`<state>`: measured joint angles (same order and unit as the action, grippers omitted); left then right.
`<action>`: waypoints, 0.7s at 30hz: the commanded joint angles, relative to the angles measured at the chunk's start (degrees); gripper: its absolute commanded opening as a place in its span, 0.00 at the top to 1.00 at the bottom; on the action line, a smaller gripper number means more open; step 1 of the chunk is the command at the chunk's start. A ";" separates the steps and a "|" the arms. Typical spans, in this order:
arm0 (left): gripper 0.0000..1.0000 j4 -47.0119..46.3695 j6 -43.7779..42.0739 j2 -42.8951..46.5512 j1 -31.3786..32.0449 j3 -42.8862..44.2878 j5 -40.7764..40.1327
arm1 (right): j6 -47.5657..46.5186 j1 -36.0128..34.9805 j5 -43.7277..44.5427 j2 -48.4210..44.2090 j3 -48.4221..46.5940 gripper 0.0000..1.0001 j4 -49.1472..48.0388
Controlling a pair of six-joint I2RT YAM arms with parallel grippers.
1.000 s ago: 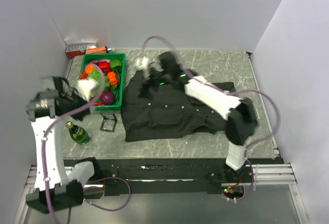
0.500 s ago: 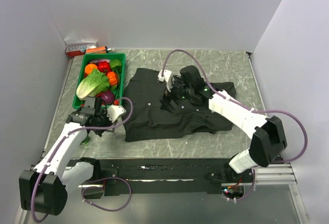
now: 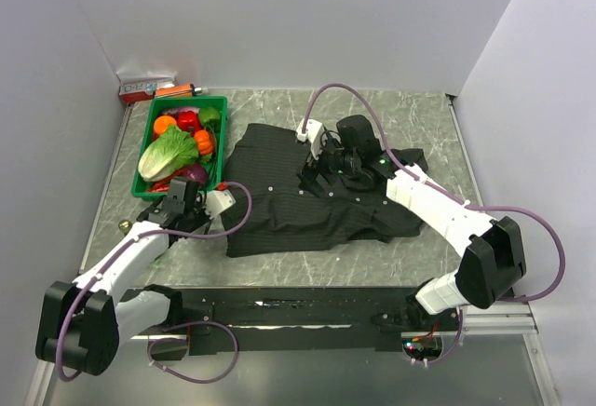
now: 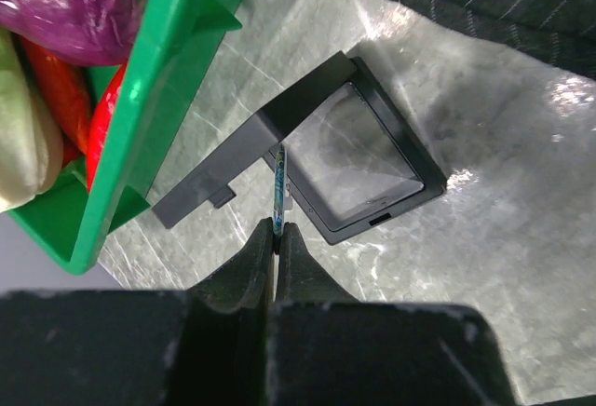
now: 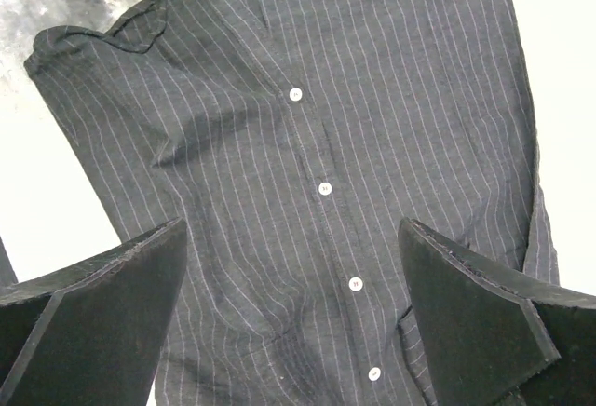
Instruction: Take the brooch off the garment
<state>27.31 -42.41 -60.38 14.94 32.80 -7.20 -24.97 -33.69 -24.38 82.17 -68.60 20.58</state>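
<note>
The garment (image 3: pixel 279 206), a dark pinstriped shirt, lies spread in the middle of the table. My right gripper (image 3: pixel 315 173) hovers open above its button placket (image 5: pixel 325 188), and nothing is between its fingers (image 5: pixel 112 304). The brooch does not show on the cloth in any view. My left gripper (image 4: pixel 277 229) is low at the shirt's left, over a small black tray (image 4: pixel 354 155). It is shut on a thin teal-edged sliver (image 4: pixel 277 182), seen edge-on. I cannot tell whether that sliver is the brooch.
A green basket (image 3: pixel 222 145) of toy vegetables stands just behind the left gripper, its wall (image 4: pixel 177 71) close to the black tray. A red box (image 3: pixel 144 87) lies at the back left corner. White walls close in the left, back and right.
The left arm has swung down from a raised pose to just above the black tray. The right gripper has shifted from the shirt's back left to over the placket.
</note>
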 commanded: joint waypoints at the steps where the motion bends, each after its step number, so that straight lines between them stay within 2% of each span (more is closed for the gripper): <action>1: 0.99 -2.26 -0.56 -0.70 0.18 0.60 -1.07 | -0.25 0.29 0.74 -0.17 -1.36 0.00 -2.12; 21: 0.99 -8.15 -4.43 -3.52 1.67 -4.50 -2.47 | -1.40 0.82 2.06 0.09 -1.80 0.00 -2.12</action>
<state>22.31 -45.36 -63.26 16.34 28.47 -8.91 -25.54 -33.45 -23.07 82.48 -68.60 20.56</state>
